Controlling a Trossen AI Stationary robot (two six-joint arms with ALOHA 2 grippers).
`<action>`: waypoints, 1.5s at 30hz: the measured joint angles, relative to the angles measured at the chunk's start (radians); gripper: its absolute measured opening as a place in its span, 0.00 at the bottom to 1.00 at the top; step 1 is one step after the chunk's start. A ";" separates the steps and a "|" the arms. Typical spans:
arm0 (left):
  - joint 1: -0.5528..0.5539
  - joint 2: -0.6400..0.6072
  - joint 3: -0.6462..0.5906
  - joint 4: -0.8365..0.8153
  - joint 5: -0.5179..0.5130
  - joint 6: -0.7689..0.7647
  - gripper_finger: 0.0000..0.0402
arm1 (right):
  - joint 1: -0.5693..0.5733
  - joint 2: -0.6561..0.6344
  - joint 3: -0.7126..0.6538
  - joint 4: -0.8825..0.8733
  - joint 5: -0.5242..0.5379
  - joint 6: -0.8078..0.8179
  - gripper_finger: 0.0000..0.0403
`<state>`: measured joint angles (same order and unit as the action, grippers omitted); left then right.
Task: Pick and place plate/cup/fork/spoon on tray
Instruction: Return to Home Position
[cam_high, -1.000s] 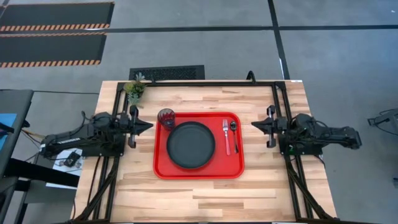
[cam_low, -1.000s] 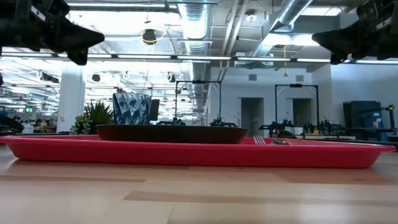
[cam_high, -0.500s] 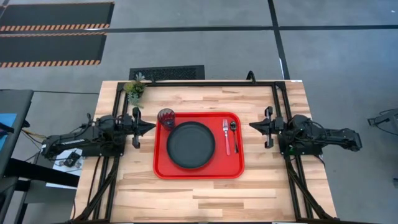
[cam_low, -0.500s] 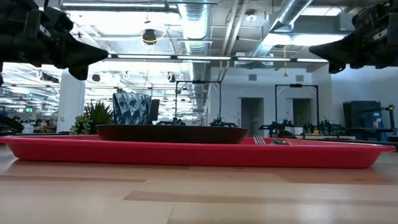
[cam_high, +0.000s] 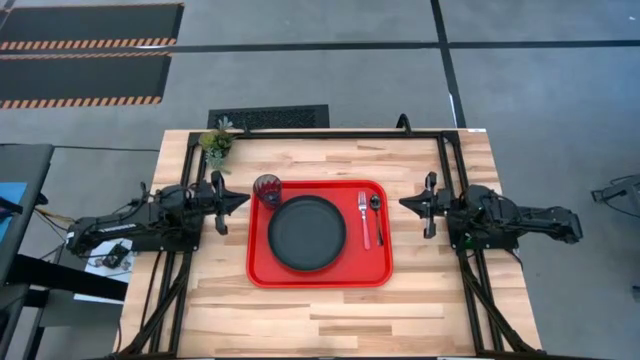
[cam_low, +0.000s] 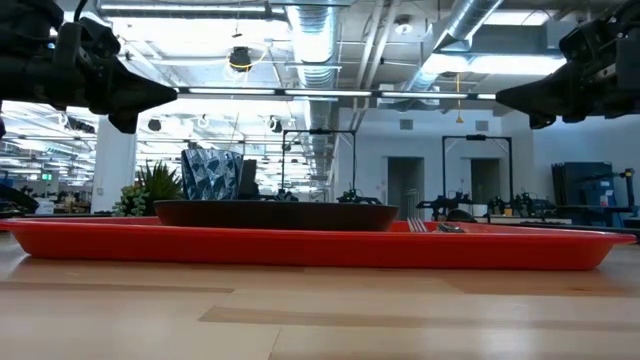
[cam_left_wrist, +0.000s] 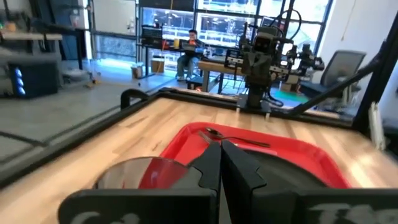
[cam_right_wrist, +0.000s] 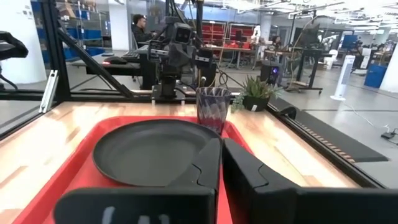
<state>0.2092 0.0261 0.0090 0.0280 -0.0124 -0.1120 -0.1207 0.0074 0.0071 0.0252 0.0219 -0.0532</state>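
Observation:
The red tray (cam_high: 320, 275) lies in the middle of the table. On it rest the black plate (cam_high: 306, 232), the clear cup (cam_high: 267, 189) at its far left corner, and the red-handled fork (cam_high: 364, 220) and black spoon (cam_high: 376, 212) at its right side. My left gripper (cam_high: 243, 200) is shut and empty, left of the tray, above the table. My right gripper (cam_high: 402, 203) is slightly open and empty, right of the tray. The tray (cam_low: 320, 245), plate (cam_low: 275, 213) and cup (cam_low: 212, 172) also show in the low view.
A small green potted plant (cam_high: 216, 143) stands at the table's far left corner. A black metal frame (cam_high: 330, 132) runs along the far edge and both sides. Bare wood lies between the tray and the near edge (cam_high: 320, 325).
Both arms have lowered a little. The tray and everything on it have stayed still.

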 joint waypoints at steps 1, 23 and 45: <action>0.000 0.000 0.000 0.000 0.000 -0.026 0.00 | 0.000 0.000 0.000 -0.001 0.001 0.000 0.10; 0.000 0.000 -0.002 0.000 0.000 -0.067 0.00 | 0.000 0.000 -0.001 0.002 0.005 0.001 0.10; 0.000 0.000 -0.002 0.000 0.000 -0.068 0.00 | 0.000 0.000 -0.002 0.004 0.006 0.001 0.10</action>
<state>0.2092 0.0261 0.0067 0.0284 -0.0120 -0.1795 -0.1207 0.0071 0.0051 0.0293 0.0277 -0.0521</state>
